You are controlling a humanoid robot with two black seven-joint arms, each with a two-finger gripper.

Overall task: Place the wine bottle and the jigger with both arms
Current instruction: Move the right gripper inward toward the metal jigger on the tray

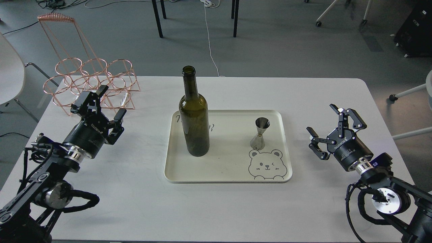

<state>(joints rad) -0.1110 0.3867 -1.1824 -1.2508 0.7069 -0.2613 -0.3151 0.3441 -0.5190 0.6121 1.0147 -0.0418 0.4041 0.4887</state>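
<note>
The wine bottle [194, 118], dark olive-green and without a label, stands upright on the left half of a cream tray [222, 173]. On the tray's right half the small steel jigger [260, 133] stands upright above a printed bear face. My left gripper [112, 101] hovers open over the table well left of the tray, holding nothing. To the right of the tray my right gripper [320, 118] is open too, with nothing between its fingers. Both grippers are clear of the bottle and the jigger.
A copper wire bottle rack [94, 81] stands at the table's back left corner, just behind my left gripper. The white table [135, 202] ends a short way beyond the tray. Chair legs and cables lie on the floor behind.
</note>
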